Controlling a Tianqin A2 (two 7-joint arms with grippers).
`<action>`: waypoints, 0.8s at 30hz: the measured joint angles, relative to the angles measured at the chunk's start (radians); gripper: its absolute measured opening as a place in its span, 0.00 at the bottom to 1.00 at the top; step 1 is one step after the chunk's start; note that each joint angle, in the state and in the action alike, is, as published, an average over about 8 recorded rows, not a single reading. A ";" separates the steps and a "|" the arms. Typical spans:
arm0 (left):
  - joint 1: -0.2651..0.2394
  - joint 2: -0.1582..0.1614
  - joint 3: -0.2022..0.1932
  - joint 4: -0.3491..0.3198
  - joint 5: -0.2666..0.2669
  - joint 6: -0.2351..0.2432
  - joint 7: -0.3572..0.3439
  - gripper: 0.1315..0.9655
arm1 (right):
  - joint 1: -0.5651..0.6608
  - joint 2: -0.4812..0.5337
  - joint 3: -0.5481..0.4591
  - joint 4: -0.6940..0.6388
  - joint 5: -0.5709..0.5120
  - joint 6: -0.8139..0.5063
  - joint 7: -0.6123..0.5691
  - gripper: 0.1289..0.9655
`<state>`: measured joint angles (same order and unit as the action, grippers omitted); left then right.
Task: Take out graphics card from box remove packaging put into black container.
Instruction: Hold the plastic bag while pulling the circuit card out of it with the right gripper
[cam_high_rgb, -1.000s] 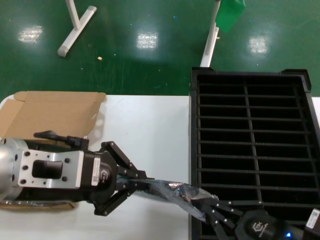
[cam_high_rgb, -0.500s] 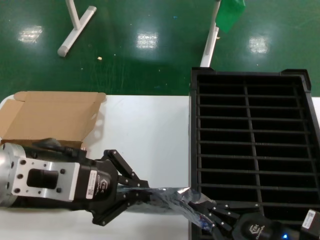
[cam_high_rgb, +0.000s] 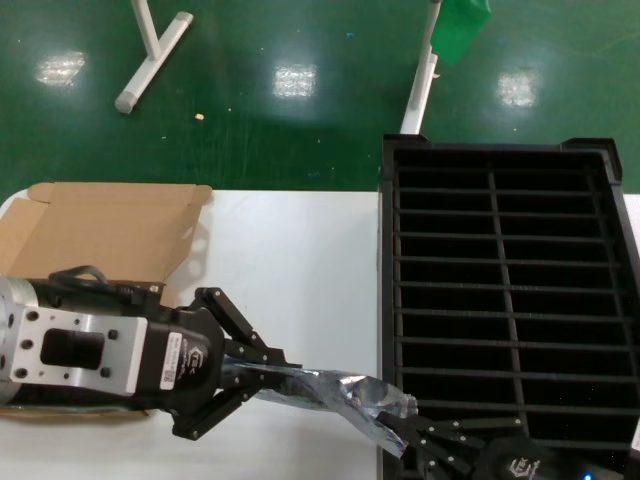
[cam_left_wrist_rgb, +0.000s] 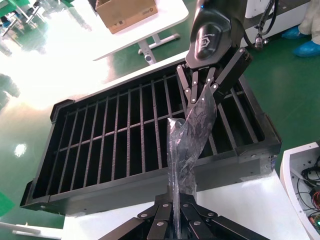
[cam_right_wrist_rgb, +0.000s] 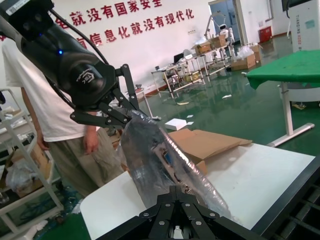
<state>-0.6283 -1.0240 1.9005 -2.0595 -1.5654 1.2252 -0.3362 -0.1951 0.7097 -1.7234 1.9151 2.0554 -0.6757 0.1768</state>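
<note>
I have the left gripper (cam_high_rgb: 262, 378) pinched on one end of the packaging (cam_high_rgb: 330, 392), and the right gripper (cam_high_rgb: 418, 448) clamps the other end, so the crinkly bag hangs stretched between them over the white table (cam_high_rgb: 290, 260), just beside the near corner of the black container (cam_high_rgb: 505, 300). Through the plastic in the right wrist view I think I see the graphics card (cam_right_wrist_rgb: 167, 162) inside, though it is blurry. The box (cam_high_rgb: 100, 235) sits open behind my left arm.
</note>
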 joint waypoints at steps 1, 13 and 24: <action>0.001 -0.001 -0.001 0.000 -0.002 -0.001 0.001 0.01 | -0.001 0.003 0.001 0.002 0.004 -0.003 0.004 0.02; 0.009 -0.008 -0.003 0.000 -0.014 -0.008 0.010 0.01 | 0.002 0.035 -0.017 0.024 0.023 -0.013 0.077 0.02; 0.003 0.001 0.008 0.000 -0.028 0.001 0.015 0.01 | 0.014 0.040 -0.039 0.031 0.028 -0.026 0.097 0.02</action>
<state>-0.6252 -1.0231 1.9082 -2.0595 -1.5935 1.2259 -0.3213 -0.1815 0.7497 -1.7623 1.9456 2.0831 -0.7015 0.2739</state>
